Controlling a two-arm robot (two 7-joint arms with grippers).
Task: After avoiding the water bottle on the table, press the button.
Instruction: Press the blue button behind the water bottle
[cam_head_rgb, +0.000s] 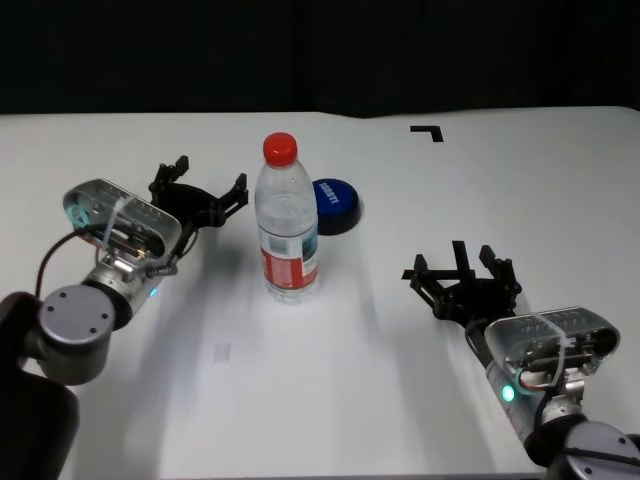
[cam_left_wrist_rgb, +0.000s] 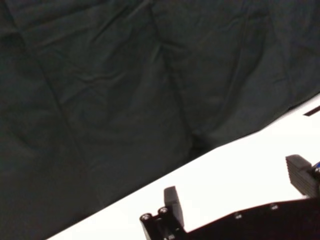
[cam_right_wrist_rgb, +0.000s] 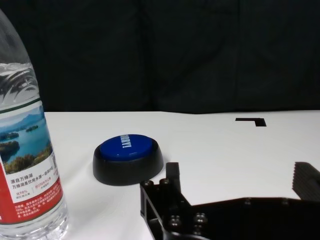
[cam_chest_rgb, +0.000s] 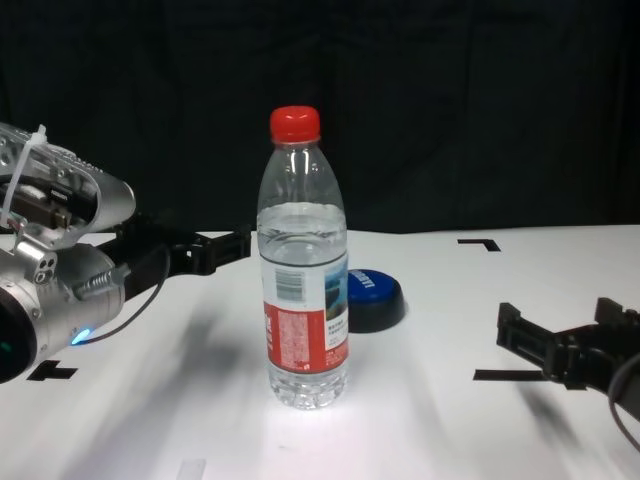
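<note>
Carefully: tall clear plastic water bottle (cam_head_rgb: 288, 222) tips easily; you press low blue dome button (cam_head_rgb: 336, 203) from above. Both grippers' fingers spread, empty.

Water bottle (cam_chest_rgb: 305, 270) partly hides button (cam_chest_rgb: 375, 298)

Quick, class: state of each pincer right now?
Left pincer: open, holding nothing, left of the water bottle.
Right pincer: open, holding nothing.

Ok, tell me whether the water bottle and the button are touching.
Apart. The right wrist view shows bare table between the water bottle and the button.
</note>
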